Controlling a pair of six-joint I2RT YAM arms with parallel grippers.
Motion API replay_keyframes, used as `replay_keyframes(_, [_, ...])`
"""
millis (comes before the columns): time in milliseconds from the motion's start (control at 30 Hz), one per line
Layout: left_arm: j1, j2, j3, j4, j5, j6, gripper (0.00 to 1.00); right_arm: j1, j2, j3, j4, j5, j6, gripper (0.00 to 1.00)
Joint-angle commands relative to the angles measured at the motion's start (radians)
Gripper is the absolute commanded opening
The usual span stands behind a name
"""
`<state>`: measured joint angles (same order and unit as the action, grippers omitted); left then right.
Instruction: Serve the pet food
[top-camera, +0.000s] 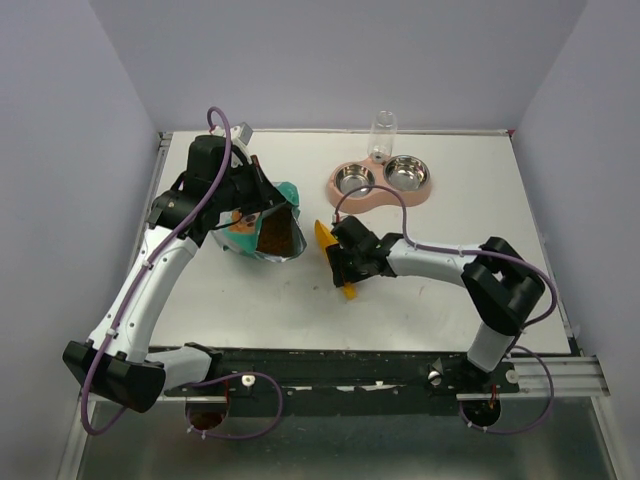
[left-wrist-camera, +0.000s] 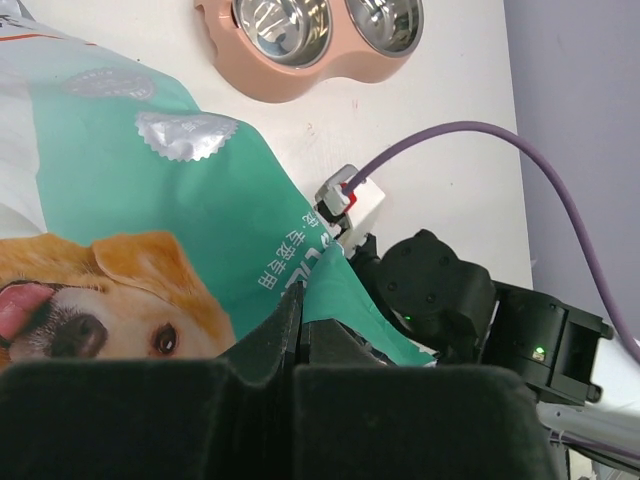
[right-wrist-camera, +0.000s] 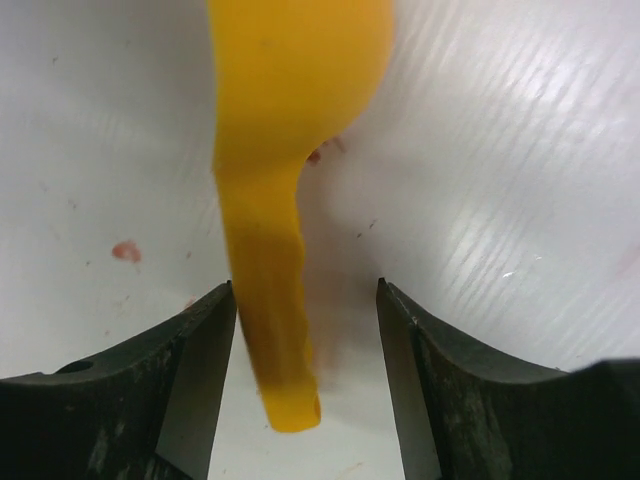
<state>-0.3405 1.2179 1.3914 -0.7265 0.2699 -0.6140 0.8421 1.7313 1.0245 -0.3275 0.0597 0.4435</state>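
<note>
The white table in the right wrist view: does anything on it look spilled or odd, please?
Small reddish specks dot the white table beside the orange plastic scoop; stains or crumbs, I cannot tell.

Orange scoop (right-wrist-camera: 260, 200) between spread right jaws; bag (left-wrist-camera: 200, 220) blocks left

Your left arm (top-camera: 150, 285) stretches forward, and your left gripper (left-wrist-camera: 300, 335) is pinched tight on the bag's (left-wrist-camera: 150, 180) rim. Your right arm (top-camera: 440, 262) bends inward to the right of the bag, with your right gripper (right-wrist-camera: 305, 300) low over the desk (top-camera: 480, 190), fingers (right-wrist-camera: 195, 360) spread apart.
</note>
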Motion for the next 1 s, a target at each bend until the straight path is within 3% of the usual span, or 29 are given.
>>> replay_keyframes(0, [0.017,0.012,0.032,-0.033,-0.035,0.016,0.00,0.032,0.086,0.042,-0.004,0.199,0.014,0.65])
replay_keyframes(300, [0.015,0.019,0.040,-0.030,-0.031,0.017,0.00,0.077,0.021,-0.053,-0.002,0.250,0.017,0.43])
replay_keyframes(400, [0.015,0.031,0.050,-0.022,-0.024,0.019,0.00,0.077,-0.010,-0.046,-0.034,0.224,0.003,0.14])
replay_keyframes(467, [0.017,0.038,0.060,-0.027,-0.026,0.025,0.00,0.069,-0.036,0.003,-0.117,0.175,-0.012,0.01])
replay_keyframes(600, [0.017,0.055,0.090,-0.033,-0.021,0.057,0.00,0.007,-0.137,0.104,-0.289,-0.028,-0.020,0.01])
replay_keyframes(767, [0.015,0.071,0.090,0.001,0.034,0.076,0.00,-0.197,-0.240,0.255,-0.569,-0.524,-0.043,0.01])
replay_keyframes(833, [0.015,0.074,0.086,0.028,0.055,0.073,0.00,-0.221,-0.237,0.357,-0.733,-0.622,-0.063,0.01])
replay_keyframes(967, [0.012,0.092,0.090,0.058,0.086,0.062,0.00,-0.247,-0.245,0.567,-0.904,-0.808,-0.028,0.01])
